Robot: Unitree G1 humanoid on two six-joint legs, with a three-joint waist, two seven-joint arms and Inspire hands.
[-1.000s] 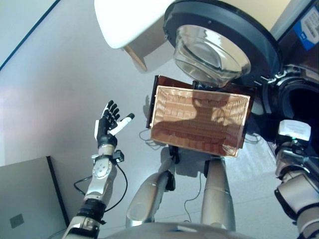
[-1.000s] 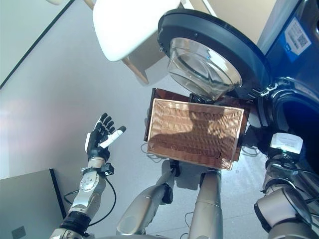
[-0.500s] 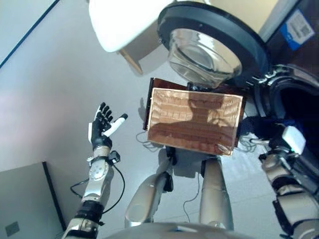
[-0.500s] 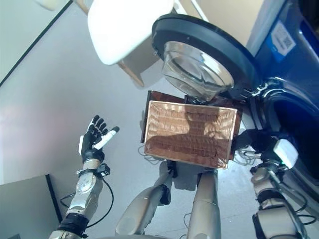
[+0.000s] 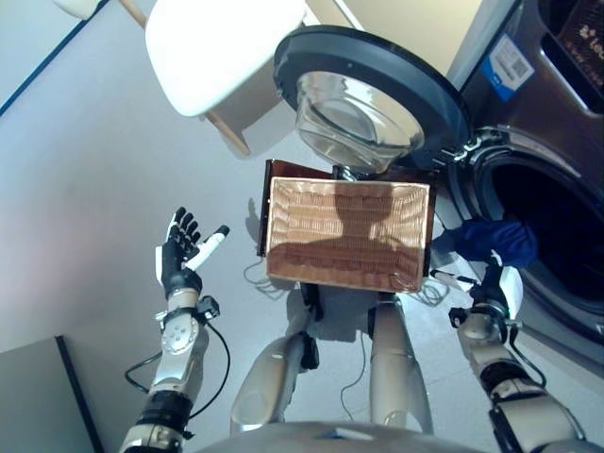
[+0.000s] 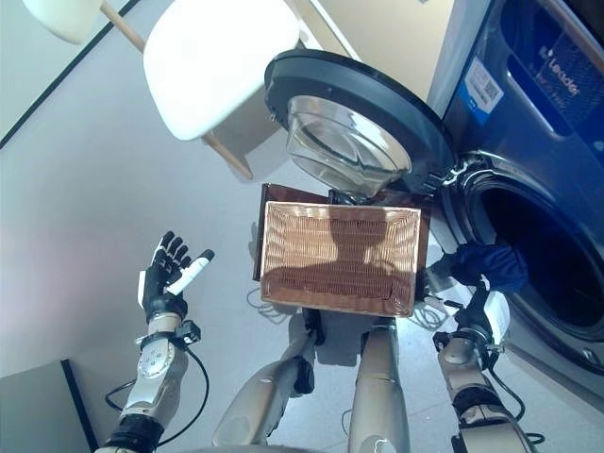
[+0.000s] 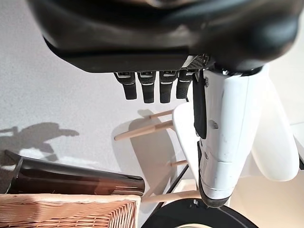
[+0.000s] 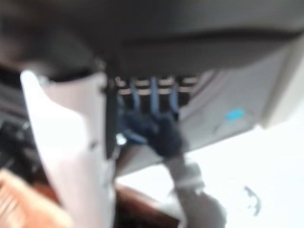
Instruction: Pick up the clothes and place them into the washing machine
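While the left hand (image 5: 176, 261) hung open with straight fingers over the floor (image 5: 85, 170), the right hand (image 5: 497, 290) was spread open by the dark blue clothes (image 5: 491, 241) at the washing machine (image 5: 557, 142) opening's lower rim, beside the wicker basket (image 5: 344, 234).

Pale grey floor (image 5: 85, 142) extending across the scene, lit brightly enough that sharp shadows fall on it, with a dark line (image 5: 38, 75) running diagonally across its upper left corner. White chair (image 6: 212, 57) with a moulded seat and light wooden legs (image 6: 225, 156) standing on the floor, its seat reaching toward a cream wall (image 6: 396, 33) at the top of the scene. Grey flat-topped cabinet or box (image 5: 38, 401) occupying the lower left corner, its edge outlined in black.
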